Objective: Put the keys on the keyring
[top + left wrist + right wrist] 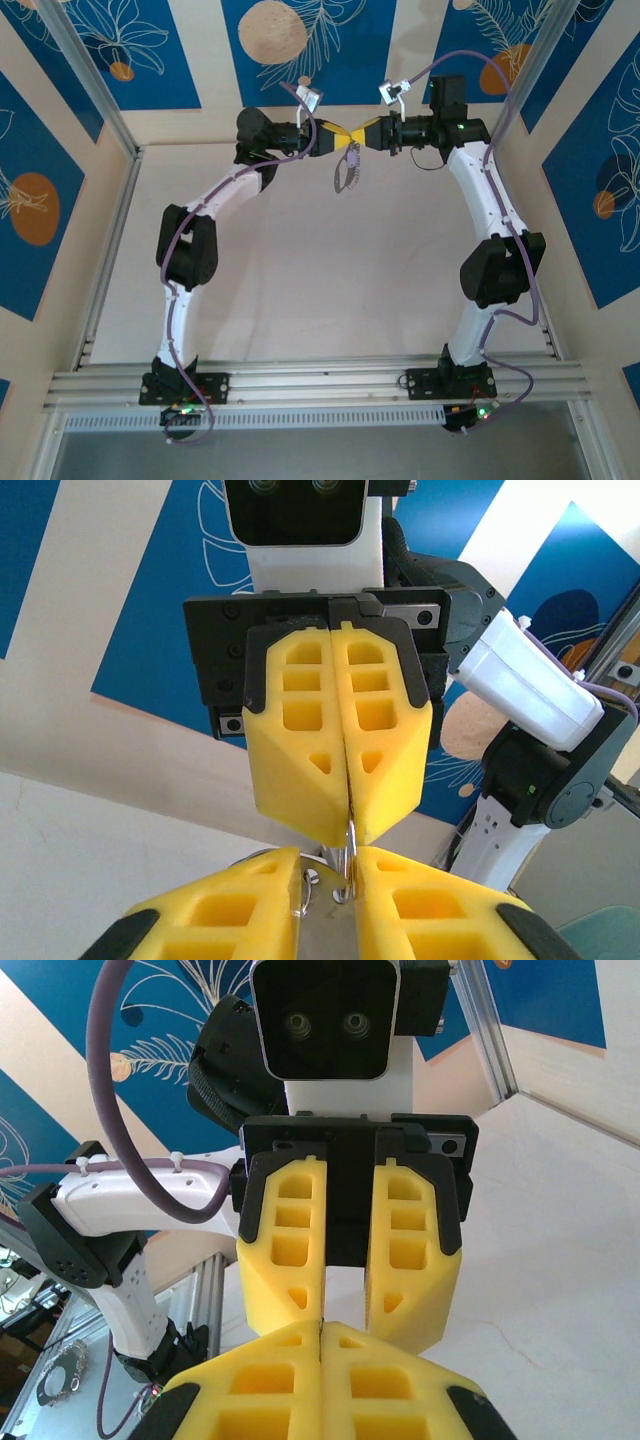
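Left claw [328,880]: my yellow fingers stand a narrow gap apart, and a flat silver metal piece [322,925] lies in the gap. I cannot tell whether the pads press on it, nor which key it is.

Right claw [348,828]: my fingers are tight together, tips almost touching the left claw's tips. A thin wire of the keyring [347,176] is pinched in the seam and runs down toward the left claw.

Seen from above, the keyring hangs just below the spot where my two claws meet, over the far part of the worktop [300,290]. Its small keys are too small to tell apart.

Both arms bend inward from the sides, claws level and facing each other.
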`<state>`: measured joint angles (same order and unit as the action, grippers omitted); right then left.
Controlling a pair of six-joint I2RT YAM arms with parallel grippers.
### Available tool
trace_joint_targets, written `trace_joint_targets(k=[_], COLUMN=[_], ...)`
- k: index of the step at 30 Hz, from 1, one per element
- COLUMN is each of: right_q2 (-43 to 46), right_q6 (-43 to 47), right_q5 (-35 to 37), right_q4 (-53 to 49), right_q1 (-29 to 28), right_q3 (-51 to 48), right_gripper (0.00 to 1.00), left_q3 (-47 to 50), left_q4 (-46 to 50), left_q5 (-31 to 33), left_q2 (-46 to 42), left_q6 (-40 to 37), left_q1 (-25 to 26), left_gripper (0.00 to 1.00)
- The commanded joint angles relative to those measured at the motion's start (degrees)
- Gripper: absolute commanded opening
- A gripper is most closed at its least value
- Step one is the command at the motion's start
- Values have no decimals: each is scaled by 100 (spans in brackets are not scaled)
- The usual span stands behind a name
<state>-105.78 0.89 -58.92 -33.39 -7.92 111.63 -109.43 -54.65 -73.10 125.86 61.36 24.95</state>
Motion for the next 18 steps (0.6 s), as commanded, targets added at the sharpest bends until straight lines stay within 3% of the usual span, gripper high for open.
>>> trace_joint_targets(k=[1, 4, 8, 14, 18], right_q2=[-23, -31, -40, -40, -23], right_q6=[-28, -27, -27, 2, -62], right_q5=[-266, -265, -252, -259, -238], right_q4=[-14, -28, -32, -78, -17], right_q1=[-62, -77, -90, -91, -94], right_q3=[10, 10, 8, 7, 8], right_gripper=[0, 0, 0, 0, 0], left_q3=[-175, -175, -173, -99, 45], left_q4=[-184, -174, -164, -210, -335], left_q5=[1, 50, 92, 265, 423], left_q2=[53, 57, 44, 35, -41], left_q6=[-32, -37, -72, -98, -121], left_q1=[45, 43, 52, 54, 54], left_gripper=[23, 27, 27, 2, 0])
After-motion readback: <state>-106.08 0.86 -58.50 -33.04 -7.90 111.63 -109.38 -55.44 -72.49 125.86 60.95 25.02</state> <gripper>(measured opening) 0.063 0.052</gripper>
